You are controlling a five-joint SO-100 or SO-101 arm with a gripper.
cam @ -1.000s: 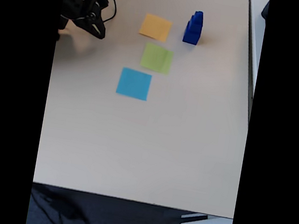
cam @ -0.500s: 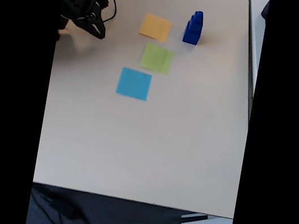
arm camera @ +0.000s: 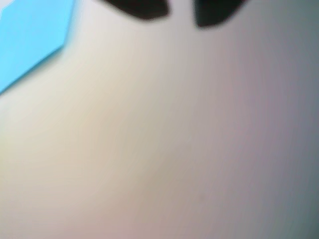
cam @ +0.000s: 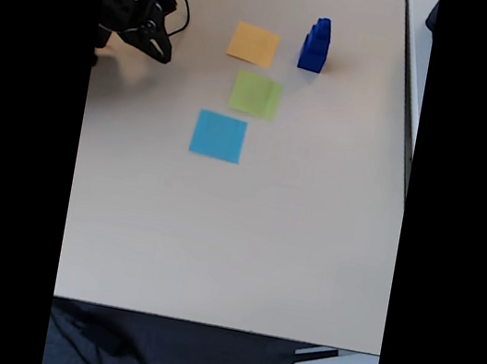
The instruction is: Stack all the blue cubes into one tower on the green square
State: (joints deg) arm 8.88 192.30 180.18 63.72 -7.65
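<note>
Claw: your claw (cam: 161,49) sat at the far left of the worktop (cam: 234,237) in the fixed view, holding nothing. Whether its fingers were spread or pressed together you could not tell there. In the wrist view two dark tips showed at the top edge with a gap between them, too blurred to settle it.
Change: against the two earlier fixed pictures, almost nothing had moved; the claw stayed where it was, and so did every paper and cube.
Nearest paper: the light-blue square (cam: 218,136) lay nearer than the claw and to its right; its corner showed in the wrist view (arm camera: 30,40).
Green square (cam: 256,94): bare, just far-right of the light-blue one.
Orange-yellow square (cam: 253,44): farther still, also bare.
Blue cubes (cam: 315,46): already stepped into a small tower, but on bare worktop right of the orange-yellow square, off the green.
Meaning: you had a pause, not progress; by my judgement the tower had yet to reach the green square.
</note>
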